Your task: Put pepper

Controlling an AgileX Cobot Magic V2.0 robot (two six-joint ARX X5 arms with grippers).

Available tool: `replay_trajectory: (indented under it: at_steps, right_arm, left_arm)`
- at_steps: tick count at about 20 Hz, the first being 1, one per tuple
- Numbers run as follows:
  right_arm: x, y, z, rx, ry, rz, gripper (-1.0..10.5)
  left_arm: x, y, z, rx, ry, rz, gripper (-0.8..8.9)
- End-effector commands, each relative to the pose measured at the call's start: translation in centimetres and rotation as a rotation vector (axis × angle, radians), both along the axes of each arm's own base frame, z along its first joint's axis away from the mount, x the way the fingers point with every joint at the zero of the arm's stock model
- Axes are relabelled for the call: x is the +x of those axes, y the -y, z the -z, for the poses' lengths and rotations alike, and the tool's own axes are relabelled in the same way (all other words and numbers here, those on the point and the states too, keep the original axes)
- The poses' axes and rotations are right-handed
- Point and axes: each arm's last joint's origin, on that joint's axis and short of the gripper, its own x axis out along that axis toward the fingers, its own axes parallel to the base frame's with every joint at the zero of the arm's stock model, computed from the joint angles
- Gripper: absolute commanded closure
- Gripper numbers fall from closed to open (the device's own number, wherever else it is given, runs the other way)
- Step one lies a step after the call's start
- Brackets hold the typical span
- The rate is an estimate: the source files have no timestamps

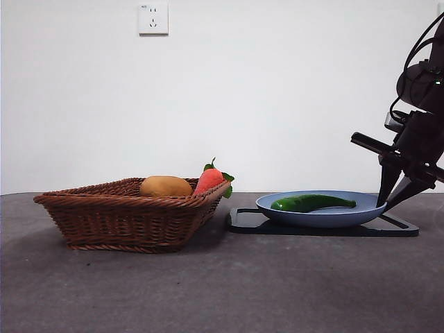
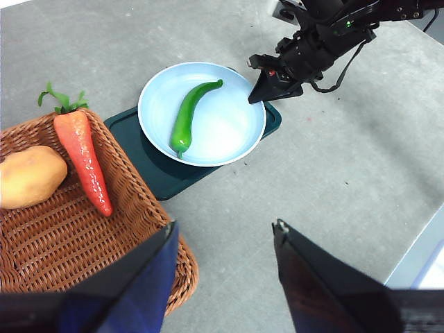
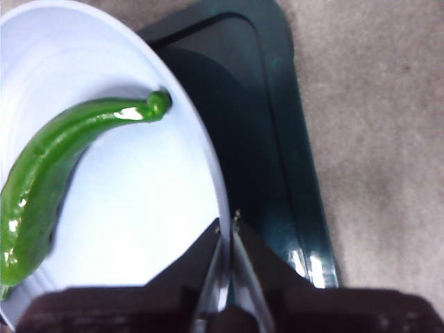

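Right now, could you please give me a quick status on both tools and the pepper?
Right tool shut, holding plate rim. Left tool open, above the table near basket. Pepper lying in the plate, untouched. Nothing on top of it.

No text, label, brand or number can be read. The wall socket (image 1: 153,19) on the far wall carries a tiny mark at its top corner, too small to make out.

I see a glossy, smooth pepper (image 2: 189,114) on a smooth blue plate (image 2: 236,139) (faintly shiny), a rough woven wicker basket (image 2: 62,236), and a matt grey desk (image 2: 333,173).
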Motion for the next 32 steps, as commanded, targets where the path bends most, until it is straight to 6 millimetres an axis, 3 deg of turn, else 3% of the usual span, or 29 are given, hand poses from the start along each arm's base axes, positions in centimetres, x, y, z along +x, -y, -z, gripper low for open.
replay_trajectory:
  at_steps: [1, 5, 7, 9, 12, 15, 19, 23, 25, 27, 32]
  right_arm:
    - [0.7, -0.1, 0.2, 0.002, 0.012, 0.0, 8.5]
    - [0.5, -0.1, -0.2, 0.002, 0.011, -0.001, 7.5]
    - [-0.1, 0.2, -1.8, -0.005, 0.033, -0.006, 7.5]
    - [-1.3, 0.4, -4.5, -0.025, 0.079, -0.036, 7.5]
    - [-4.7, 0.1, -9.7, -0.06, 0.156, -0.108, 7.5]
    - [-9.2, -1.5, -14.4, -0.048, 0.23, -0.24, 7.5]
    - [-16.0, -3.4, -18.6, -0.046, 0.274, -0.406, 7.7]
    - [-21.5, -4.1, -20.3, -0.067, 0.268, -0.547, 8.7]
    - [-23.5, -4.0, -20.8, -0.081, 0.273, -0.599, 9.4]
    - [-24.7, -3.7, -21.1, -0.105, 0.292, -0.618, 9.4]
    - [-25.7, -3.5, -21.6, -0.095, 0.317, -0.593, 9.4]
  left_arm:
    - [0.1, 0.3, -0.4, -0.004, 0.018, 0.009, 5.68]
    - [0.0, 0.3, -0.4, -0.003, 0.018, 0.008, 5.68]
    - [0.0, 0.2, -0.4, -0.001, 0.018, 0.007, 5.68]
    - [0.1, 0.2, -0.4, 0.003, 0.022, 0.0, 5.68]
    - [0.2, 0.2, -0.3, 0.022, 0.038, -0.031, 5.68]
    - [0.2, 0.1, -0.3, 0.026, 0.043, -0.028, 5.68]
    - [0.2, 0.2, -0.4, 0.026, 0.044, -0.027, 5.69]
    - [0.2, 0.1, -0.3, 0.034, 0.048, -0.021, 5.85]
    - [0.2, 0.1, -0.3, 0.034, 0.047, -0.021, 6.8]
    - [0.2, 0.1, -0.3, 0.035, 0.047, -0.021, 7.98]
    - [0.2, 0.2, -0.4, 0.032, 0.049, -0.021, 8.06]
